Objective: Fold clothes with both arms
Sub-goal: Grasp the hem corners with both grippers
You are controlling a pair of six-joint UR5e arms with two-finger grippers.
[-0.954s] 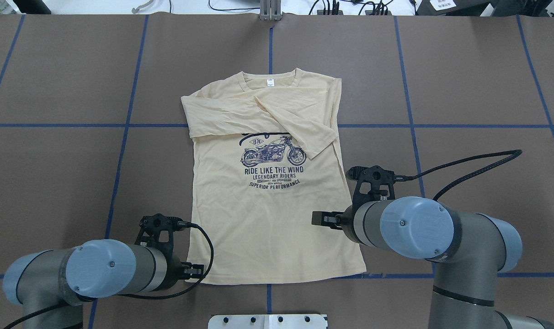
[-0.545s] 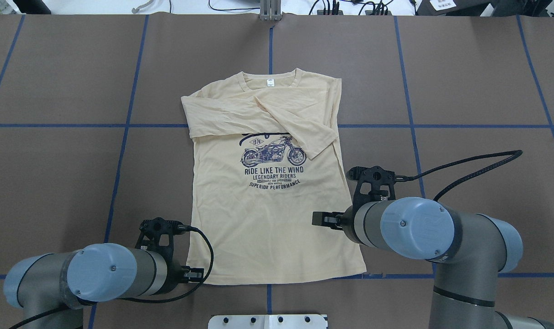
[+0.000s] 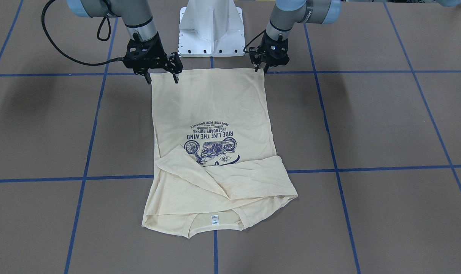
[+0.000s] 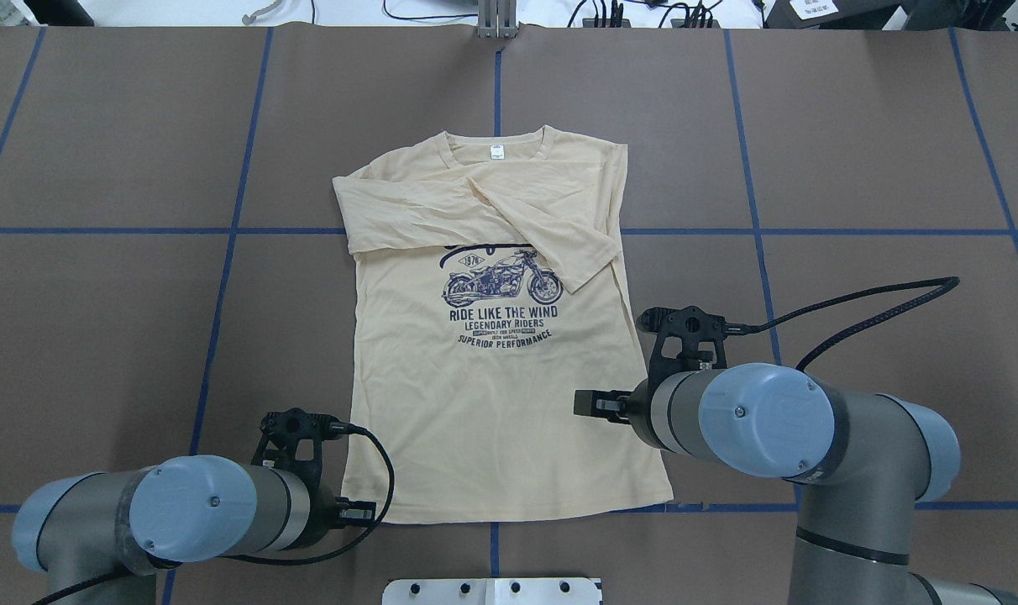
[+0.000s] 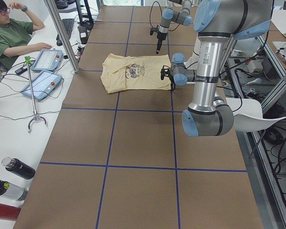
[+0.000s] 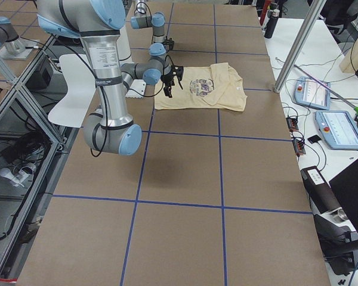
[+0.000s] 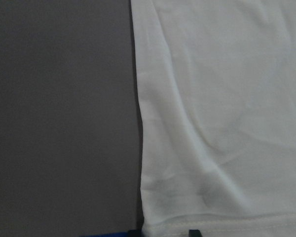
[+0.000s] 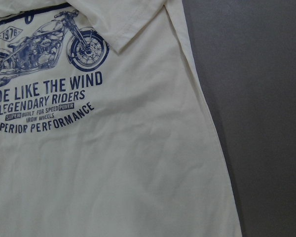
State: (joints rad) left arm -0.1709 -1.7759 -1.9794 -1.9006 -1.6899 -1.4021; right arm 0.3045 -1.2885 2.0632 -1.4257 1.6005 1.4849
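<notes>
The shirt (image 4: 492, 395) is lying flat on the table (image 4: 97, 336), print up. In the overhead view its long axis is running 12 to 6, with the neckline at 12, the hem (image 4: 509, 504) at 6, and both sleeves crossing the chest. The left hand (image 3: 261, 69) is sitting low at the hem's 7 o'clock corner, its fingers a narrow gap apart. The right hand (image 3: 162, 78) is hanging higher, spread wide, toward the 5 o'clock corner. The left is nearer its corner; the right probably needs to drop first.
</notes>
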